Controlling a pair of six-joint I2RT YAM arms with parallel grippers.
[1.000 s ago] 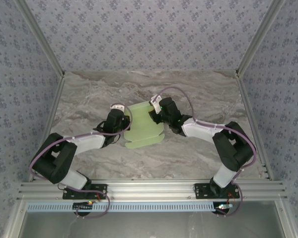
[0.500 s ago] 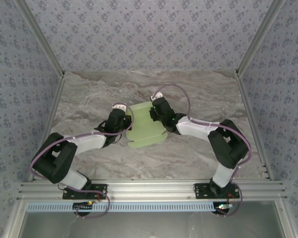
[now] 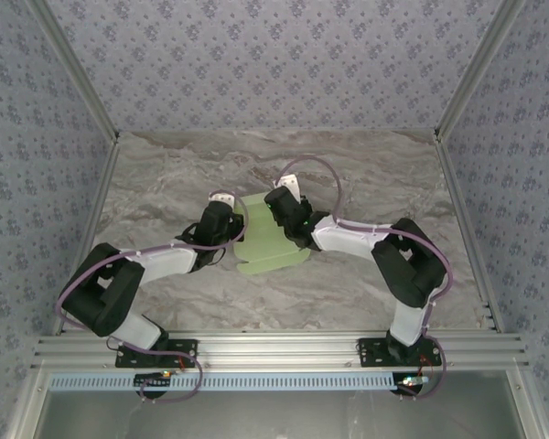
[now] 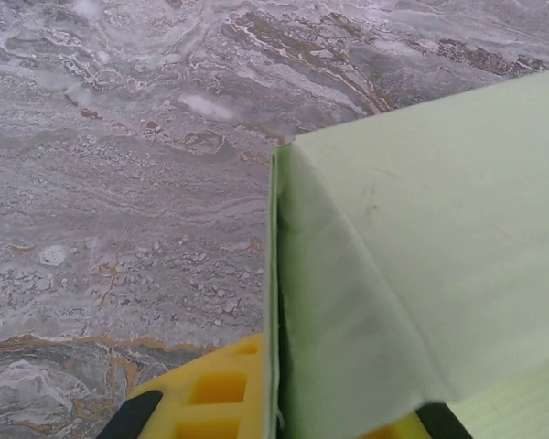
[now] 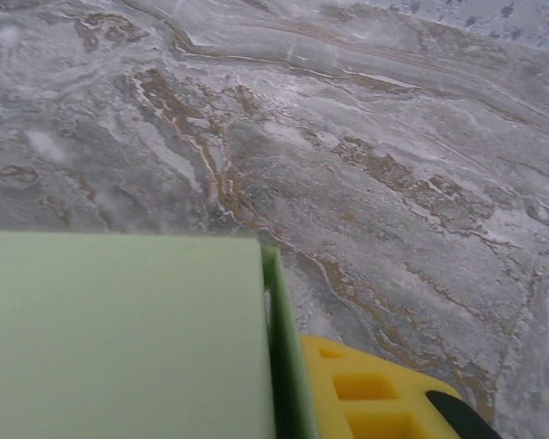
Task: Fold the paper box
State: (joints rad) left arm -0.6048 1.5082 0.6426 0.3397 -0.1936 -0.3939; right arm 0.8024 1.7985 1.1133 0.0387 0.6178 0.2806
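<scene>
The paper box is a pale lime-green card lying partly folded on the marble table between my two arms. My left gripper is at its left edge. In the left wrist view, a raised, creased panel of the paper box stands between the yellow fingers, and the left gripper is shut on it. My right gripper reaches over the card's upper right part. In the right wrist view an upright wall of the paper box presses against one yellow finger. The card hides the other finger.
The marble tabletop is ringed by patterned walls and metal frame posts. An aluminium rail with both arm bases runs along the near edge. Both forearms lie low over the table's middle.
My right gripper has turned almost on the spot above the card, and the sheet looks about as wide as before. The left gripper has stayed at the left edge.
</scene>
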